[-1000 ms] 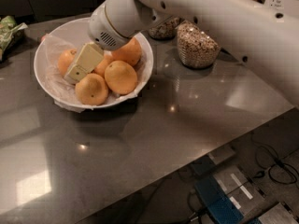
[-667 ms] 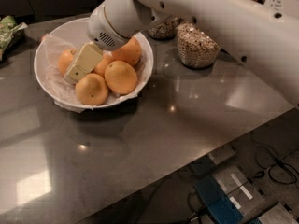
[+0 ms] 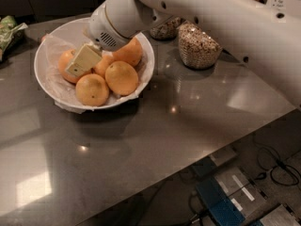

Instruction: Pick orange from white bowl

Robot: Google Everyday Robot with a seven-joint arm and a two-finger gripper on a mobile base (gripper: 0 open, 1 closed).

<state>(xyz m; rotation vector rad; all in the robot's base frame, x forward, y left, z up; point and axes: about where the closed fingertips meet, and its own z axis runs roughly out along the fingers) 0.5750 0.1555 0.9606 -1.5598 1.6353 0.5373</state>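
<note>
The grey surface [image 3: 141,140] fills most of the view, and the white arm [image 3: 211,18] reaches across it from the upper right to the upper left. There the white bowl [image 3: 47,86] sits on the surface, wide and shallow, lined with crinkled wrap [image 3: 61,102] that spills over its near rim. To its right, at the far side, stand 2 glass jars [image 3: 196,45] of grain or nuts, apart from the bowl, and a green packet [image 3: 9,29] lies at the far left edge. In the bowl lie 5 oranges [image 3: 122,77], packed close and touching. The hand [image 3: 81,62] is down among them, its pale tip lying over the leftmost orange [image 3: 63,62] and just beside a middle one. That leftmost fruit looks like the one being reached for, though this is only a judgement. Whether the hand is clenched, released or grasping anything cannot be told from here. As for progress, the reach into the bowl seems done and the hand is at the fruit, but no orange is raised and all 5 rest in the bowl. A firm grasp and the lift clear of the rim appear to remain.
</note>
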